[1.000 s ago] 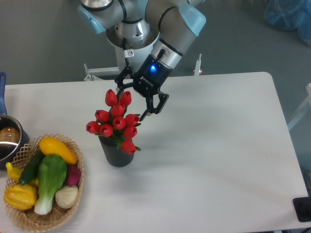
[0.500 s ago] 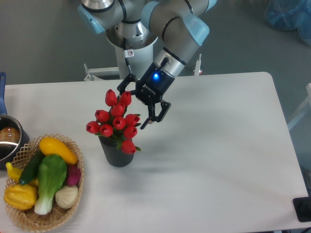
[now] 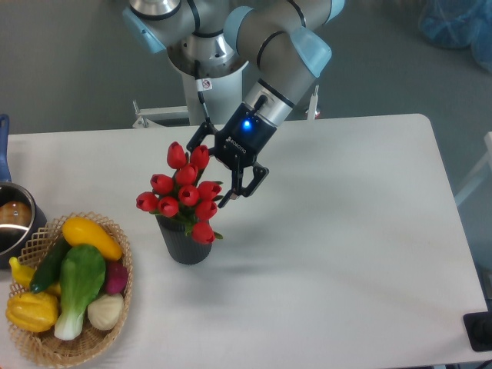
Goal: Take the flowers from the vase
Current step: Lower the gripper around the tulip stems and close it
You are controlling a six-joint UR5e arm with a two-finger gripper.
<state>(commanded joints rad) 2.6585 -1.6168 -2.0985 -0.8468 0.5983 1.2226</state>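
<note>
Flowers (image 3: 183,194) stand in the vase (image 3: 184,244), which sits on the desk (image 3: 346,231) left of centre, nearer the front edge than the rear. Red buds rise above the vase mouth; one bud hangs low over the rim on the right side.

Pincer (image 3: 219,178) is at the upper right of the bunch, tilted down and to the left. Jaws are spread wide and hold nothing. One finger lies behind the top buds and is partly hidden by them; the other finger (image 3: 247,181) shows clear on the right, just beside the right-hand buds. Whether either finger touches a bud cannot be told.

Against the frame half a second ago: the pincer has barely moved. Against the frame a second ago, the wrist has rotated and the arm's elbow has swung further right. Flowers and vase are unmoved across all three frames.

Wicker basket (image 3: 31,346) of vegetables sits at the front left corner of the desk. A metal pot (image 3: 14,223) is at the left edge, just behind the basket.
</note>
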